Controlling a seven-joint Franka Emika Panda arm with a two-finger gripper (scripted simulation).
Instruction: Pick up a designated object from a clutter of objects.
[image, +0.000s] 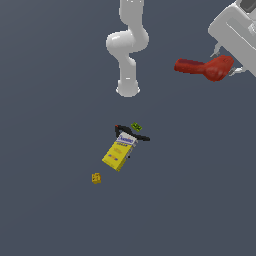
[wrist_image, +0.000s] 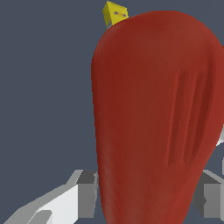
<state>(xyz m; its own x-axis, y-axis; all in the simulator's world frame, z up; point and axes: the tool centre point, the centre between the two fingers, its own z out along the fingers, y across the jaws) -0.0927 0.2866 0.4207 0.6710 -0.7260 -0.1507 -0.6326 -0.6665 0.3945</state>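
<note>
Exterior view showed the red L-shaped, drill-like object (image: 210, 67) with its thick rounded body and narrower arm held high at the upper right of that view, well apart from the rest of the clutter on the dark grey floor (image: 50, 125). The white two-fingered gripper (image: 227, 62) was closed on the thick body, the narrow arm jutting out free toward the exterior view's left; gripping the bulky end probably kept the weight close to the fingers.

Wrist view was almost filled by the red body, with one grey finger (wrist_image: 83, 190) pressed to each flank, so the clamp looked firm and roughly centred. The end of a yellow box (wrist_image: 115, 14) peeked past the red edge.

Below, the yellow rectangular box with a white-blue label (image: 118, 152) lay flat, the thin black curved piece (image: 131, 133) touching its labelled end and the tiny green piece (image: 136, 126) just beside that. By my judgement the pick was essentially done, the object lifted clear of its neighbours.
</note>
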